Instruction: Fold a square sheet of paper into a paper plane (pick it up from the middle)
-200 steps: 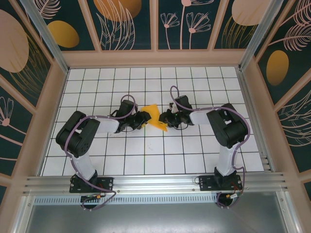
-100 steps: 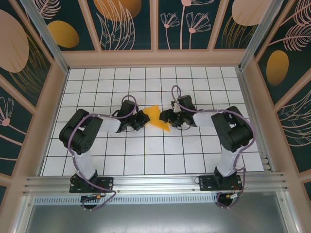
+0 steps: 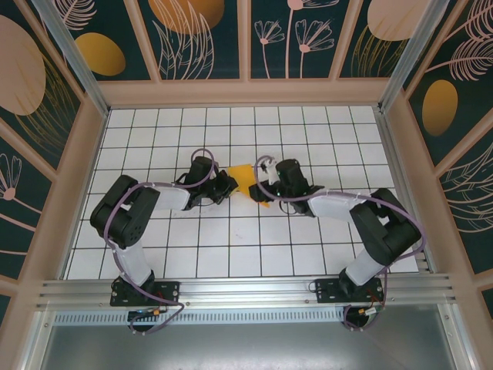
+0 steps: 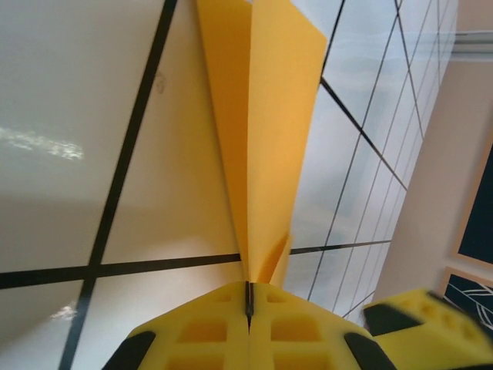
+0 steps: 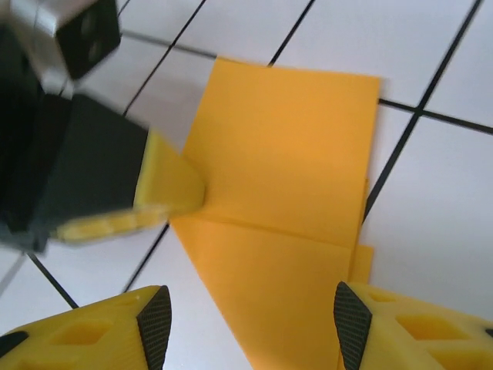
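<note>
- While the left gripper [image 3: 226, 186] pinches it, the orange paper [image 3: 248, 183] sits near the middle of the white tiled table [image 3: 231, 254], about midway between the left and right edges.
- Paper is a creased, folded shape, not a flat square. From above, one pointed corner aims toward the near edge.
- Left wrist view: left gripper [image 4: 248, 297] has its jaws pressed together, and the narrow end of the orange paper [image 4: 262, 131] is clamped between them. The folded layers widen away from the fingers over the table [image 4: 69, 116].
- Right wrist view: orange paper [image 5: 285, 193] shows a straight crease across it. The left gripper [image 5: 171, 193] meets the paper's left side at that crease.
- Right gripper [image 3: 266, 185] is close against the paper's right side.
- Right gripper [image 5: 252, 320] jaws stand well apart, with the paper's lower part between them. Cannot tell whether either finger touches the paper.
</note>
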